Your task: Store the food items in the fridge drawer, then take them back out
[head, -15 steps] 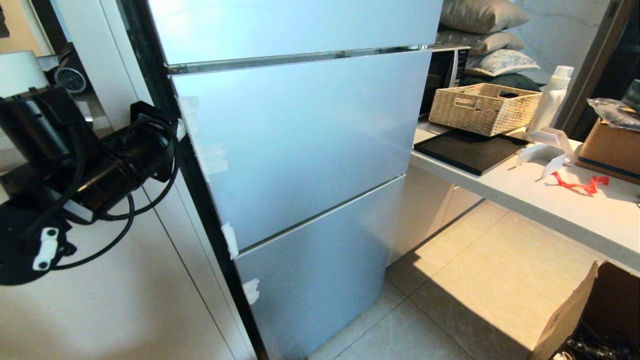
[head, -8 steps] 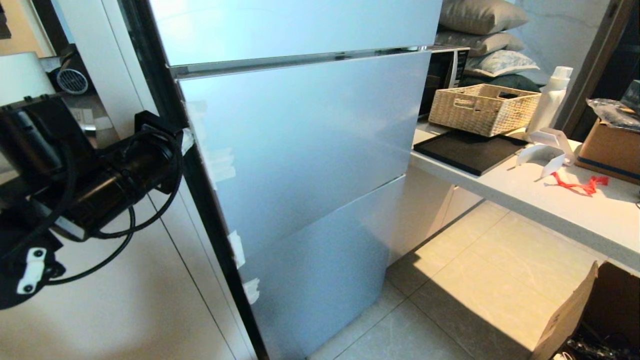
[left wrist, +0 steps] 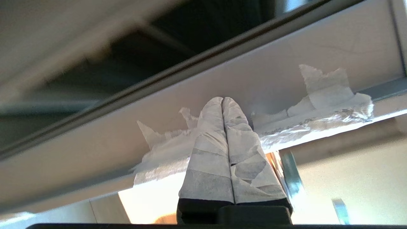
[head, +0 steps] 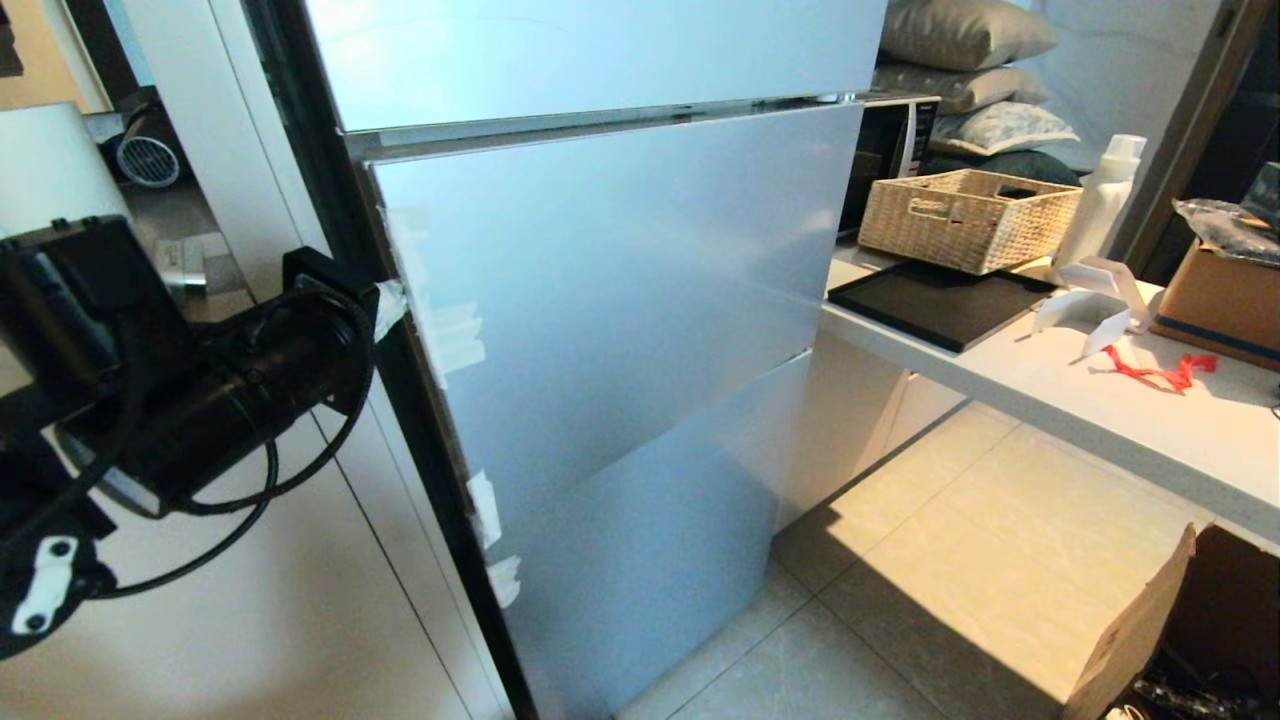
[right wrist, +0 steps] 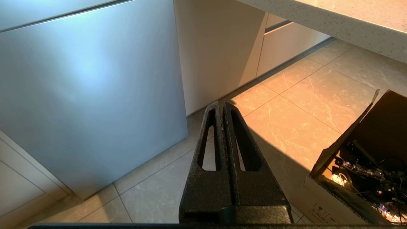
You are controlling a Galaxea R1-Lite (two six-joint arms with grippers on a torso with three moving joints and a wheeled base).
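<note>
Basket (head: 968, 217) on counter (head: 1150, 410), right of fridge (head: 620, 300).

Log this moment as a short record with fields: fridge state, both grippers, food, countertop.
fridge: pale-blue middle door swung slightly ajar at its left edge
left gripper: shut, taped fingertips against the door's taped edge
right gripper: shut, empty, hanging over the tiled floor
food items: none in view
fridge drawer: not visible
countertop: wicker basket, black tray, white bottle
</note>
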